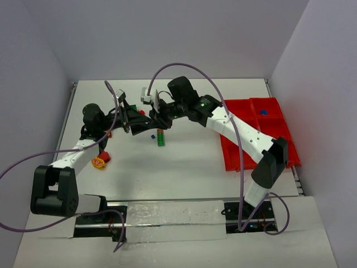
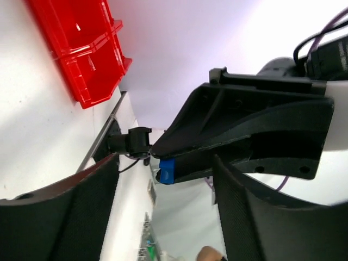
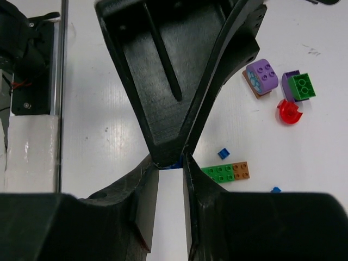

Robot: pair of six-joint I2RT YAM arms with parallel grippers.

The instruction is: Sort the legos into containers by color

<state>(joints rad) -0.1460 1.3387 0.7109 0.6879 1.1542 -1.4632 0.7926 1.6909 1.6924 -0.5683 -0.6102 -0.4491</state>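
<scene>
My right gripper (image 1: 157,115) (image 3: 171,163) is shut on a small blue brick (image 2: 166,170) at its fingertips, above the table's middle. My left gripper (image 1: 127,115) (image 2: 165,163) is open, tip to tip with it, its fingers either side of the blue brick without touching. On the table below lie a green and orange plate (image 3: 225,172) (image 1: 160,137), a tiny blue bit (image 3: 223,153), a purple brick (image 3: 265,73), a purple and green brick (image 3: 299,86) and a red curved piece (image 3: 288,111). The red tray (image 1: 240,151) stands at the right, with a blue brick (image 1: 264,111) in a far compartment.
A red and yellow piece (image 1: 100,162) lies at the left by the left arm, with an orange bit (image 1: 109,134) behind it. The tray also shows in the left wrist view (image 2: 81,49). White walls close the table on three sides.
</scene>
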